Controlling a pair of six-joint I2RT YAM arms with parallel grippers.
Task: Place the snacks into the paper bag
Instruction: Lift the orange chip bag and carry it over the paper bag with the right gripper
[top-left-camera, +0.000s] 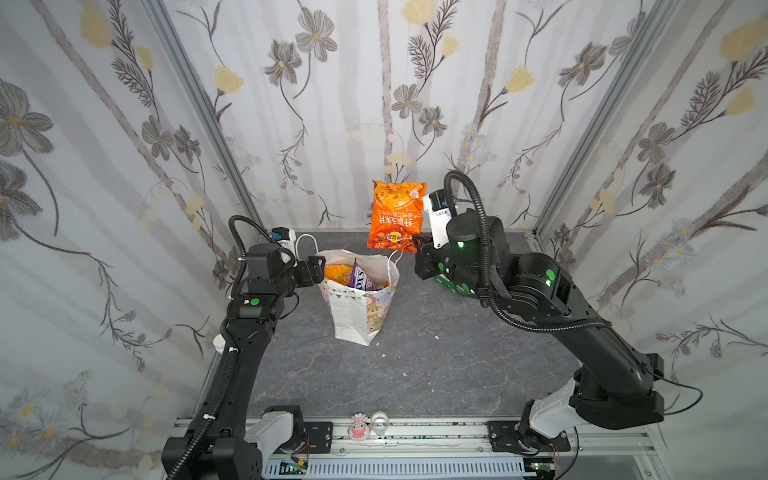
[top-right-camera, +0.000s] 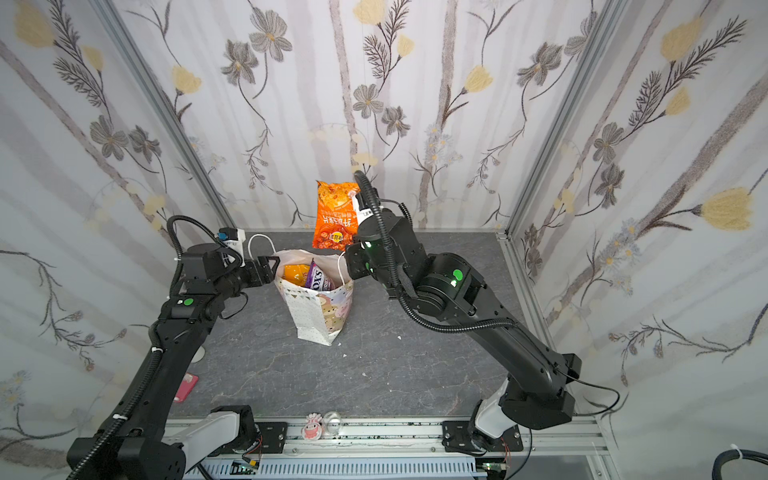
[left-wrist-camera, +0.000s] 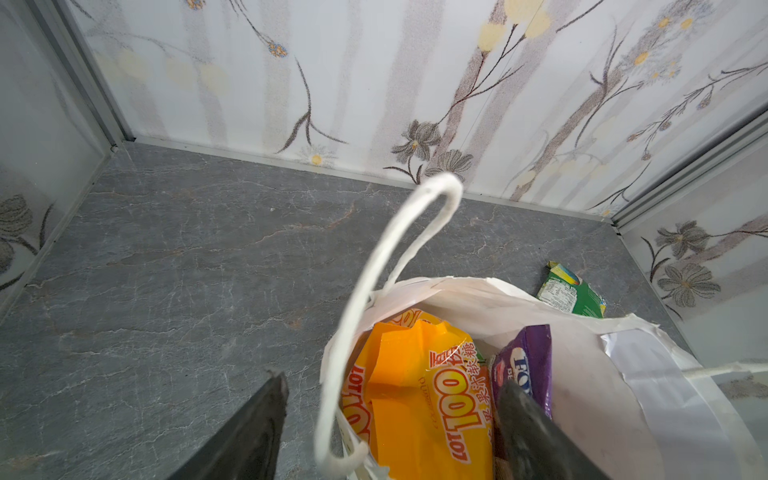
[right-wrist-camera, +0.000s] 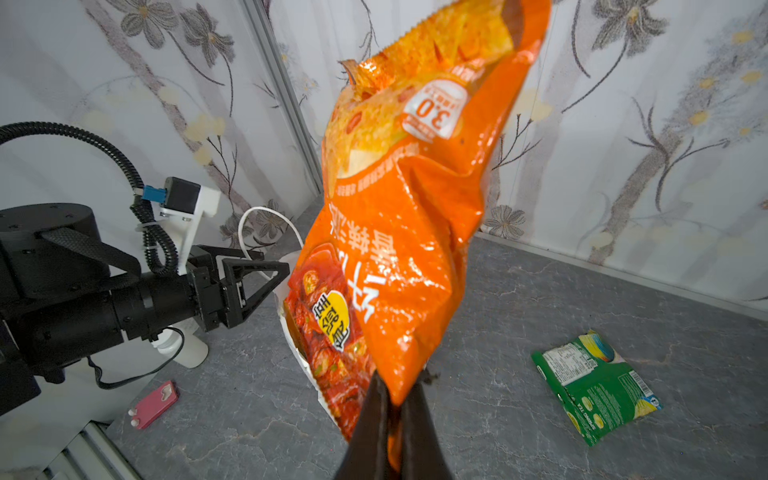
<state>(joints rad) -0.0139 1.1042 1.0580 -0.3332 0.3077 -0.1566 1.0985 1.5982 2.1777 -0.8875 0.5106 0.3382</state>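
Note:
The white paper bag (top-left-camera: 357, 316) stands upright mid-table, in both top views (top-right-camera: 316, 316). Inside it, in the left wrist view, show a yellow-orange packet (left-wrist-camera: 415, 374) and a purple packet (left-wrist-camera: 525, 357). My left gripper (left-wrist-camera: 394, 382) is open at the bag's left rim (left-wrist-camera: 457, 286), one finger outside and one inside, with a cord handle (left-wrist-camera: 374, 266) between them. My right gripper (right-wrist-camera: 397, 399) is shut on a corner of the orange chip bag (right-wrist-camera: 407, 208), which it holds up above and just behind the bag's mouth (top-left-camera: 397, 216). A green packet (right-wrist-camera: 598, 386) lies flat on the table beyond the bag.
A pink phone-like item (right-wrist-camera: 153, 403) and a white bottle (right-wrist-camera: 187, 349) lie at the table's left edge under my left arm. Floral walls close in three sides. The front rail (top-left-camera: 415, 436) carries a small figurine (top-left-camera: 359, 426).

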